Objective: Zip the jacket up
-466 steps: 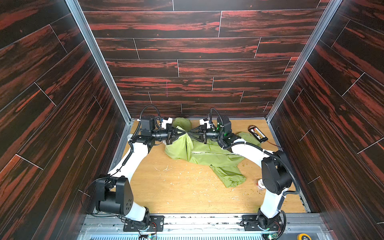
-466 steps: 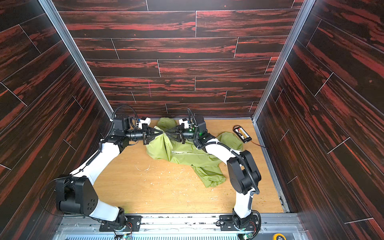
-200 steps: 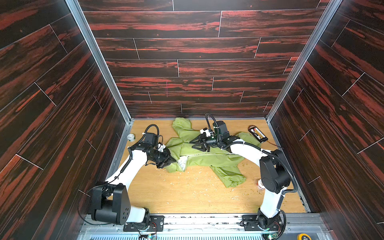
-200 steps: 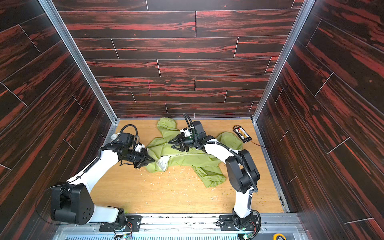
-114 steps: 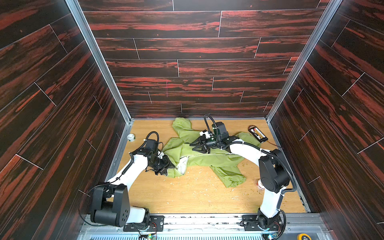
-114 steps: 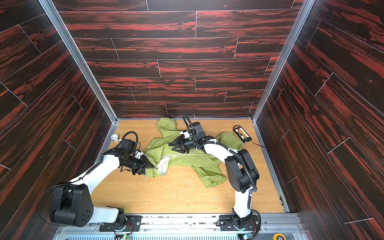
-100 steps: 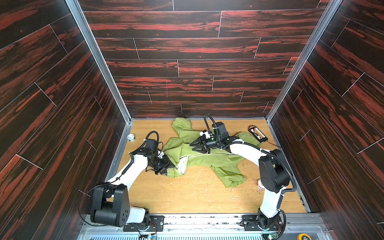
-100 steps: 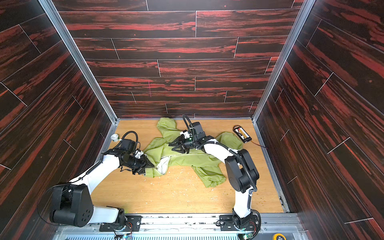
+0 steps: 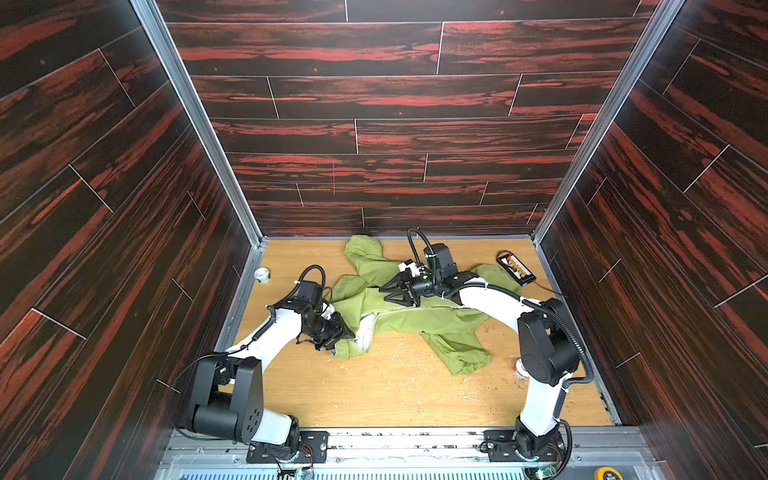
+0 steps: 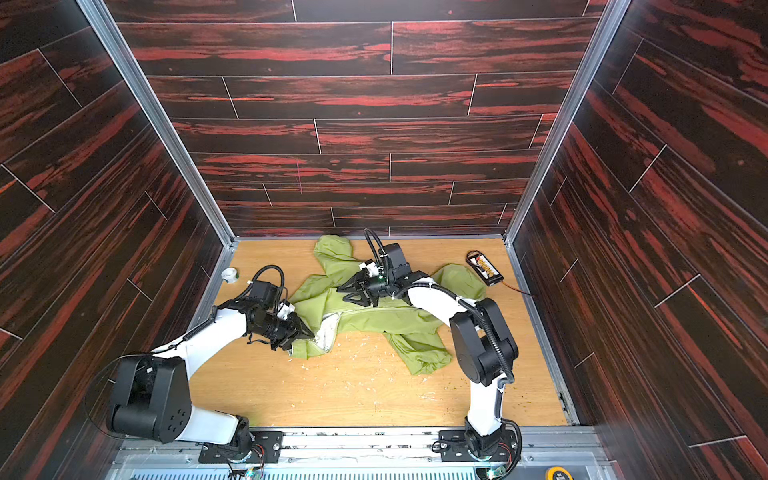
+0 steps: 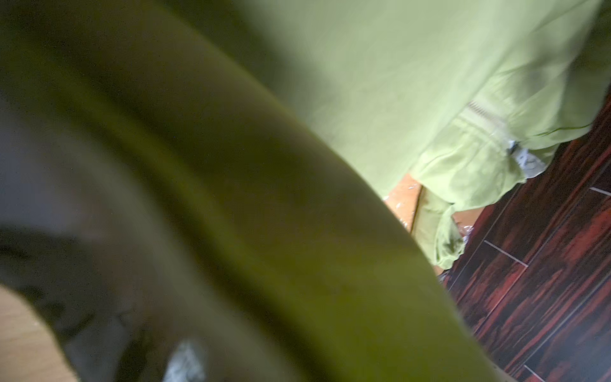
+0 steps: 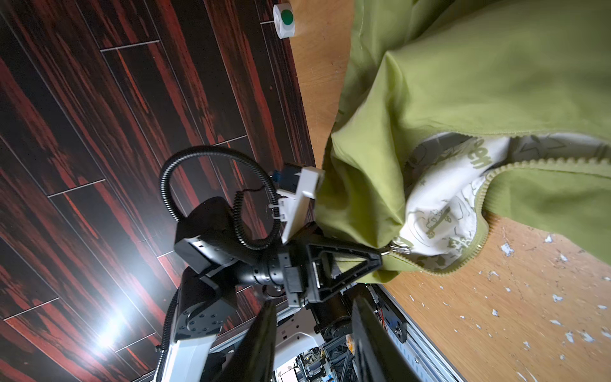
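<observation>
The lime-green jacket point(image 9: 419, 322) point(image 10: 374, 320) lies spread on the wooden table, hem toward the left wall. Its front gapes at the hem, showing white patterned lining point(image 12: 439, 198) and pale zipper teeth point(image 12: 479, 198). My left gripper point(image 9: 347, 334) point(image 10: 307, 332) point(image 12: 380, 258) is at the hem, its tip against the zipper slider point(image 12: 398, 248). Cloth point(image 11: 396, 82) lies over its camera and hides the jaws. My right gripper point(image 9: 390, 293) point(image 10: 347, 293) point(image 12: 314, 307) hovers over the jacket's middle, open, nothing between its fingers.
A white tape roll with a green dot point(image 9: 262, 274) point(image 12: 284, 20) sits by the left wall. A black device with a cable point(image 9: 515, 266) lies at the back right corner. White crumbs point(image 9: 399, 365) litter the table in front of the jacket. Dark walls enclose three sides.
Both grippers came down from holding the jacket raised near the back. The left one moved the hem toward the front left. In the last half second almost nothing shifted.
</observation>
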Motion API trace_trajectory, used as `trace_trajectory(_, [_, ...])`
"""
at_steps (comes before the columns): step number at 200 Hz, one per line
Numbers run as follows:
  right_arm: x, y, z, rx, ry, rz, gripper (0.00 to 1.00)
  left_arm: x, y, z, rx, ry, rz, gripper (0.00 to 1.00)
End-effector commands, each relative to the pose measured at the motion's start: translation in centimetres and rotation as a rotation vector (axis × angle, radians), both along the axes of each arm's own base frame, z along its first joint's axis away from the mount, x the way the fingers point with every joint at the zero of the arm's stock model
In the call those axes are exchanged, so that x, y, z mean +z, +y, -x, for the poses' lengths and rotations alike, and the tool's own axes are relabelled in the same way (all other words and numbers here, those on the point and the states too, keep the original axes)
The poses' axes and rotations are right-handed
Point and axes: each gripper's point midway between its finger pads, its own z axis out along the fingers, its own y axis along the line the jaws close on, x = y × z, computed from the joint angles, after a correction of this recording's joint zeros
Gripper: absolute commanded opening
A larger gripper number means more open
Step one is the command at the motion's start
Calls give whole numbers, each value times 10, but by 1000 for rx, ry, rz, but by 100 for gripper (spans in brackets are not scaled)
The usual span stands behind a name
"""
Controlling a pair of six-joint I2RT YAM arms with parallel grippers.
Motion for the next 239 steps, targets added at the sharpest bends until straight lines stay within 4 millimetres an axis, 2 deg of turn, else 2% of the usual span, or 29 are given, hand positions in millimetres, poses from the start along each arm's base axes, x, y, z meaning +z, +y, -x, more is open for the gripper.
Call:
trace_trajectory(1, [-7,5,-1,16,11,6,41,-1,-1,7,-29,0,2,34])
trace_trajectory(47, [-5,5,-1,15,7,2,40,3,-2,10,-9,-9,20,31])
trace_trajectory(100, [-5,5,-1,17,6,1,40,2,0,23,-12,6,21,32])
trace_trajectory(141, [-1,6,-1,23,-1,-7,40,6,0,18,-1,-22,20,22])
trace_trajectory(160, [2,6,0,29,-11,-10,40,13,-1,13,-2,-55,25,19])
trace_trajectory(198, [20,4,3,50,-88,-26,40,38,-9,-4,-9,-138,79,3])
trace_trajectory(239, [39,-3,13,79,-205,-45,39,78,-23,-19,-45,-202,176,0])
